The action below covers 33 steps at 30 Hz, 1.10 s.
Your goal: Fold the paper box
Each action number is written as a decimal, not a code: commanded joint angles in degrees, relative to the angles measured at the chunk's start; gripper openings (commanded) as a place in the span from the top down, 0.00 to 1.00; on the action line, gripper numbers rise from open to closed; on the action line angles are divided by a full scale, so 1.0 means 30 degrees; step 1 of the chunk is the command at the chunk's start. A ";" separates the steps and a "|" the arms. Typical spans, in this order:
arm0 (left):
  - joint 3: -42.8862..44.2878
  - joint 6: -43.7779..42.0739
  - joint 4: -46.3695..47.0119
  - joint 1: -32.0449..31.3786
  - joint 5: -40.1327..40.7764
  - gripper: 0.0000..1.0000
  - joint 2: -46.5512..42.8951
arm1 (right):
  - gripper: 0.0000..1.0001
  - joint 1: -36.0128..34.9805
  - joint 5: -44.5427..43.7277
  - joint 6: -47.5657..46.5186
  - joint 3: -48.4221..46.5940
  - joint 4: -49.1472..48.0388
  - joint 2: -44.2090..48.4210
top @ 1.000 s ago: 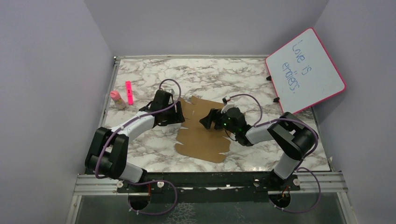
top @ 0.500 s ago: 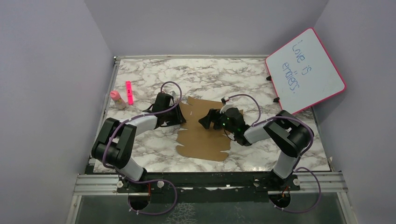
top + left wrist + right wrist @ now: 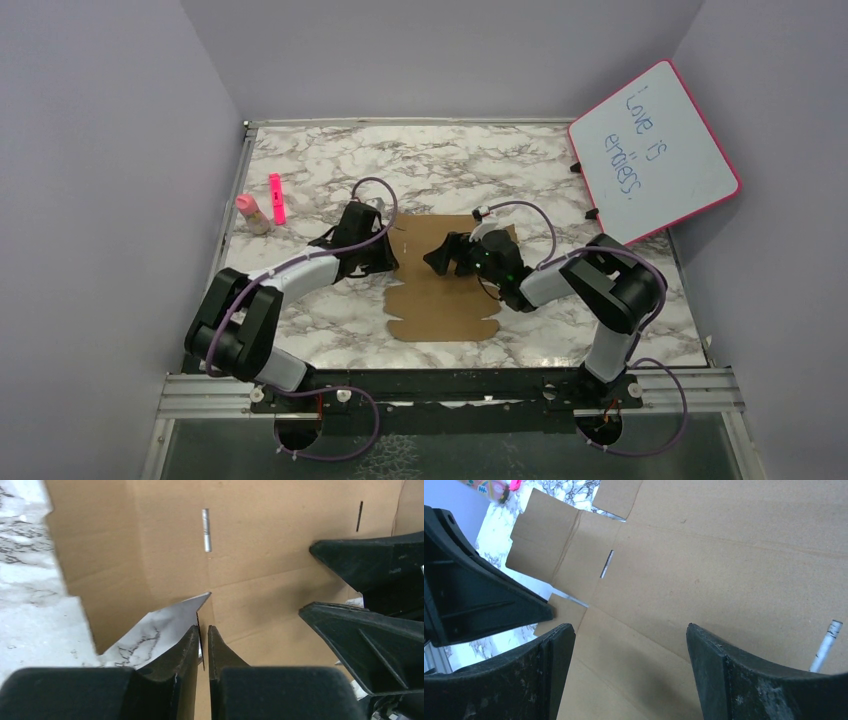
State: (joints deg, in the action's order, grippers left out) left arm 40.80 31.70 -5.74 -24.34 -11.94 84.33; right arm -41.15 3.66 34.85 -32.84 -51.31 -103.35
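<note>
The paper box is a flat brown die-cut cardboard sheet lying on the marble table, with flaps and creases showing. My left gripper is at its left edge. In the left wrist view the left gripper is shut on a thin cardboard edge of the paper box, which stands between its fingers. My right gripper hovers over the middle of the sheet. In the right wrist view the right gripper stands wide open above the paper box with nothing between its fingers.
A pink-framed whiteboard leans at the back right. A pink marker and a small pink-capped bottle lie at the table's left edge. Walls close in on both sides and the back.
The left gripper has closed on the sheet's left edge. The cardboard sheet has turned from a slanted lie to square with the table. The right gripper stays open.
</note>
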 commanded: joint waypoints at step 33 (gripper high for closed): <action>0.4718 -0.1838 -0.2351 -0.3664 0.4019 0.52 0.1147 | 0.08 0.1305 -0.2588 -0.2839 0.1190 0.9144 0.8379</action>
State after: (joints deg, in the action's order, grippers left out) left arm 52.82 27.07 -15.18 -35.57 3.64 86.00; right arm -39.55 -0.73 27.92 -32.95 -32.29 -83.88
